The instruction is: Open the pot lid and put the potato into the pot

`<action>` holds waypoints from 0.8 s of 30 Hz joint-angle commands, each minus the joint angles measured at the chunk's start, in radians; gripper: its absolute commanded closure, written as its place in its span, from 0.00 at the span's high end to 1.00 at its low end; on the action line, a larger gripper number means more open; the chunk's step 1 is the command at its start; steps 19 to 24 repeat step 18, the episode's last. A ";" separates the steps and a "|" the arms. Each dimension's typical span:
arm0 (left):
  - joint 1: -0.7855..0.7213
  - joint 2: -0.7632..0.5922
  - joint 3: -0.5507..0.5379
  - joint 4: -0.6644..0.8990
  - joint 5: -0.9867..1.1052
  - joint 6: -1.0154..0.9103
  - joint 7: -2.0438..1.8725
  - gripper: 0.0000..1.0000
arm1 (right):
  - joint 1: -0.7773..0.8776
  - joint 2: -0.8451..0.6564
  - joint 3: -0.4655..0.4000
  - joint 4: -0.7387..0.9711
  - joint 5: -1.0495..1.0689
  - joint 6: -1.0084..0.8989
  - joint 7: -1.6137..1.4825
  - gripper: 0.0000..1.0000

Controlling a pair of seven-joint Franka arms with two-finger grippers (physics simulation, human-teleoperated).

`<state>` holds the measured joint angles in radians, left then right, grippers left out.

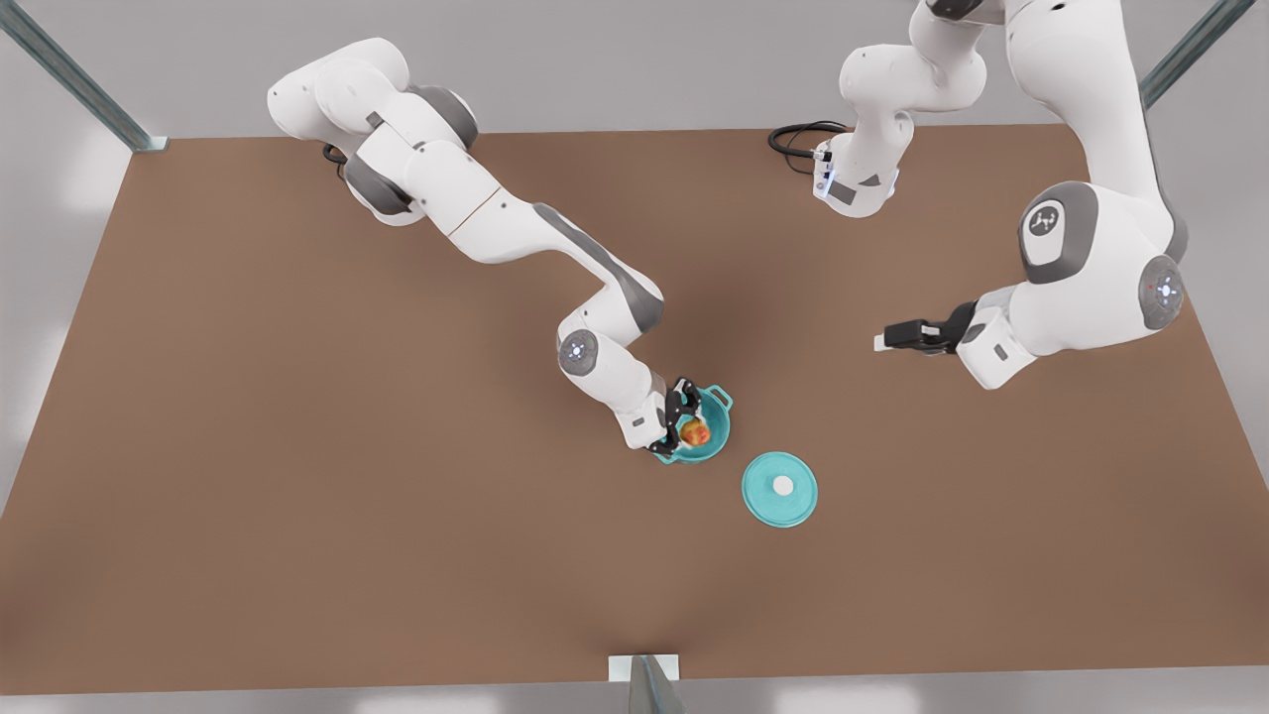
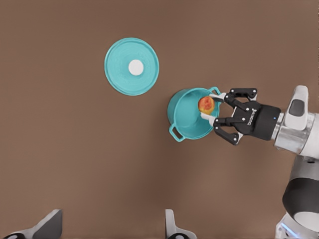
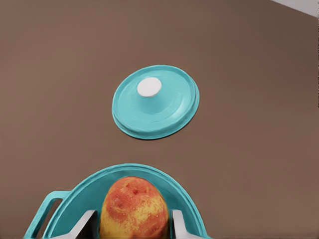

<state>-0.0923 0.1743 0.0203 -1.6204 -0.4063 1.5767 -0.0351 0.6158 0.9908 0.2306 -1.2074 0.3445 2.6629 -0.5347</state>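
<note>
The teal pot [image 1: 716, 448] [image 2: 185, 122] [image 3: 75, 199] stands uncovered near the table's middle. My right gripper [image 1: 691, 428] [image 2: 209, 107] [image 3: 132, 225] reaches over its rim, shut on the yellow, red-patched potato [image 1: 695, 432] [image 2: 206, 104] [image 3: 133, 206], which hangs just above the pot's inside. The pot lid [image 1: 799, 499] [image 2: 118, 75] [image 3: 172, 107], a flat teal disc with a white knob, lies on the table beside the pot, toward the front view's right. My left gripper [image 1: 880, 341] [image 2: 112, 226] waits open well above the table at the front view's right.
The brown table [image 1: 297, 496] has bare room on all sides of the pot and lid. A black cable [image 1: 798, 139] coils at the back edge. Metal frame posts [image 1: 69, 74] stand at the back corners, and a bracket [image 1: 642, 674] sits at the front edge.
</note>
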 commanded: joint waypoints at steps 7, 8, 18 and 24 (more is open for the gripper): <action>-0.073 0.016 0.009 0.002 0.095 0.017 -0.140 1.00 | -0.088 -0.346 -0.306 0.003 -0.016 -0.685 0.064 1.00; -0.069 0.010 0.010 0.014 0.177 -0.001 -0.140 1.00 | -0.165 -0.388 -0.353 0.008 -0.036 -0.834 0.038 1.00; -0.078 0.022 0.003 0.043 0.196 -0.012 -0.135 1.00 | -0.297 -0.638 -0.534 -0.419 -0.346 -1.081 0.292 1.00; -0.078 0.022 0.003 0.043 0.196 -0.012 -0.135 1.00 | -0.297 -0.638 -0.534 -0.419 -0.346 -1.081 0.292 1.00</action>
